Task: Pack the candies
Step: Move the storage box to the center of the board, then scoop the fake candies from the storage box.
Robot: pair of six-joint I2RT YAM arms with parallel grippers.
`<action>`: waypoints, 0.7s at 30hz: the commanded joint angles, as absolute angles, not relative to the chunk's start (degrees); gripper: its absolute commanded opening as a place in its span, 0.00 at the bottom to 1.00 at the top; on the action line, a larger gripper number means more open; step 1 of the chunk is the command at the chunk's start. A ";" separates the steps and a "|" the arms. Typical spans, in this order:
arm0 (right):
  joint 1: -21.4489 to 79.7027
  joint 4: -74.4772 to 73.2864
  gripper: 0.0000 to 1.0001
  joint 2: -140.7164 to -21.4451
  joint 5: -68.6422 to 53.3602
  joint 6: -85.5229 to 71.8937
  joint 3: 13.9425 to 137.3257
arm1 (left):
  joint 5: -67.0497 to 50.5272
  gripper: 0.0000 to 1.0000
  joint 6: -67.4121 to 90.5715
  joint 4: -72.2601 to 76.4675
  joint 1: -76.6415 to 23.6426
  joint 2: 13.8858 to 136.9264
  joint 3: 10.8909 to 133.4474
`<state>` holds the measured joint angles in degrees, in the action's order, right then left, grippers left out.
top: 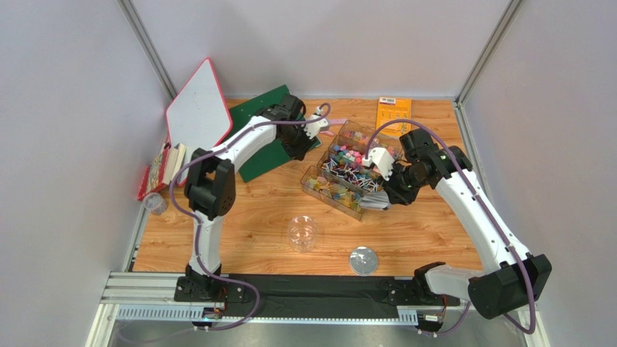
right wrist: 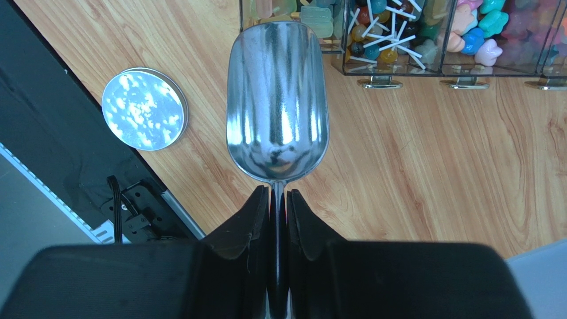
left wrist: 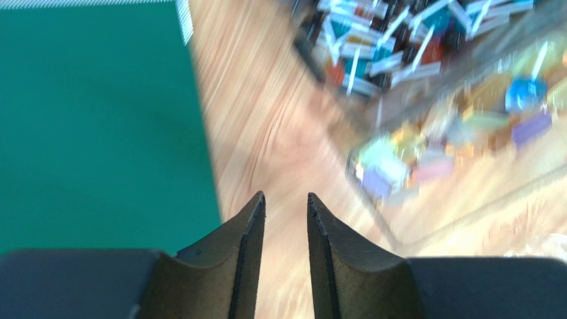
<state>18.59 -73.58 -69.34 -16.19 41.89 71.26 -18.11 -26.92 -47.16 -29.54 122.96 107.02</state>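
One shiny, rounded metal scoop (right wrist: 277, 100) pinched in right hand (right wrist: 278, 197); left hand (left wrist: 286, 203) slightly spread.

The white-shelled left arm (top: 235, 141) and right arm (top: 474, 213) are showing black joint housings and black bases, a purple cable (top: 172, 189) trailing along each. The left gripper (left wrist: 286, 203) and right gripper (right wrist: 278, 196) are wearing matte black, wedge-shaped fingers (left wrist: 243, 246).

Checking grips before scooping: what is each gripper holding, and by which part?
The right gripper clamps the metal scoop by its thin handle, just behind the bowl. The left gripper holds nothing, jaws apart.
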 commanded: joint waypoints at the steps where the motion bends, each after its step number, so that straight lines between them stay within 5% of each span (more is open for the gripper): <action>1: 21.09 -74.53 0.00 -70.92 -14.33 43.77 75.32 | -17.05 0.34 -26.89 -44.30 -27.51 112.61 97.86; 21: 29.26 -79.18 0.00 -85.60 -0.98 41.84 84.72 | -27.16 0.27 -20.75 -40.79 -31.46 113.12 88.95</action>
<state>27.86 -76.40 -83.35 -6.17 42.87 81.23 -23.55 -23.16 -43.11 -30.63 114.21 90.70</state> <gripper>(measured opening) 0.151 0.276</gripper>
